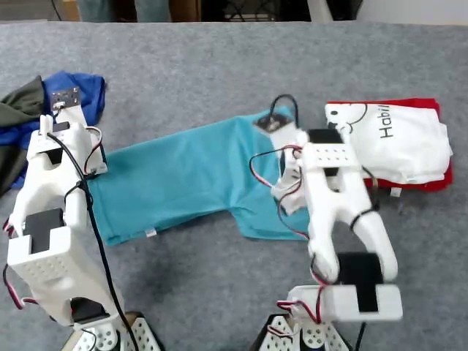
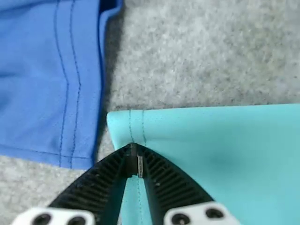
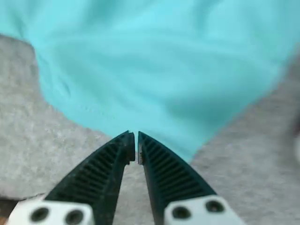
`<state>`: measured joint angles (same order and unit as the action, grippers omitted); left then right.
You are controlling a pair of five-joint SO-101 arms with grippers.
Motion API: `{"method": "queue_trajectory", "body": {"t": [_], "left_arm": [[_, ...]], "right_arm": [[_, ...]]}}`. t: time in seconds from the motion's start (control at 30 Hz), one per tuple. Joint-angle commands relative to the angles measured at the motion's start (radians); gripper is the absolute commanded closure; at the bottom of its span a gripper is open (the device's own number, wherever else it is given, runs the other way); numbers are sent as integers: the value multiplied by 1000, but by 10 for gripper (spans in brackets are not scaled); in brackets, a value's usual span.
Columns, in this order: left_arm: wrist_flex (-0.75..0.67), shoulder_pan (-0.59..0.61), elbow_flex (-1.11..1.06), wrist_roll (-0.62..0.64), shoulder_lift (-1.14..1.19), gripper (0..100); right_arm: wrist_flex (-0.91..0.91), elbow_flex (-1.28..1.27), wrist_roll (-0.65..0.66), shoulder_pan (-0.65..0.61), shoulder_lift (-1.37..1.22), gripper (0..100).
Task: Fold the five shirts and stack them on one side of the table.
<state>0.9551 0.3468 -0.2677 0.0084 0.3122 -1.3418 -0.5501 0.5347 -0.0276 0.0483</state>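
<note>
A teal shirt lies spread flat across the middle of the table. My left gripper is shut on the hem at the shirt's left corner, and the high view shows that gripper low over that corner. At the shirt's right edge, my right gripper has its tips closed together on the fabric's border; from above, it sits under the arm's white body. A folded white shirt rests on a red shirt at the right.
A blue shirt and a dark green shirt lie crumpled at the far left; the blue shirt lies close beside the teal corner. Bare grey felt runs along the back and in front of the teal shirt.
</note>
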Motion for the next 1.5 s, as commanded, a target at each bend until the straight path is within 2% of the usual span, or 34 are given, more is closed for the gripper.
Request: {"method": "queue_trajectory", "body": {"t": [0.0, 0.13, 0.23, 0.37, 0.47, 0.57, 0.7, 0.83, 1.0, 1.1, 1.3, 1.47], "left_arm": [[2, 2, 21, 5, -2, 971], [9, 2, 12, 5, -3, 971], [9, 2, 13, 5, -3, 971], [34, 2, 19, -35, -3, 971], [44, 8, 19, -38, -18, 971], [114, 28, 25, -38, -101, 971], [169, 19, 18, -40, -250, 971], [229, 19, 19, -117, -359, 970], [253, 15, 25, -81, -448, 970], [140, -33, -19, -34, -433, 970], [-133, -76, -145, -3, -238, 971], [-233, -58, -203, -11, -147, 972]], "right_arm": [[74, -85, -5, 14, -13, 977], [169, -168, -11, 20, -13, 977], [153, -82, -55, 61, -12, 974], [-75, 185, -170, 114, 18, 972], [-245, 394, -169, 118, 48, 972], [-322, 581, -169, 110, 50, 972], [-244, 730, -181, 87, -33, 973], [-126, 812, -224, 20, -229, 975], [-38, 993, -226, -35, -526, 976], [-35, 1158, -226, -38, -696, 976], [-118, 1484, -227, -12, -969, 976], [-219, 1716, -227, -11, -1150, 976]]}}
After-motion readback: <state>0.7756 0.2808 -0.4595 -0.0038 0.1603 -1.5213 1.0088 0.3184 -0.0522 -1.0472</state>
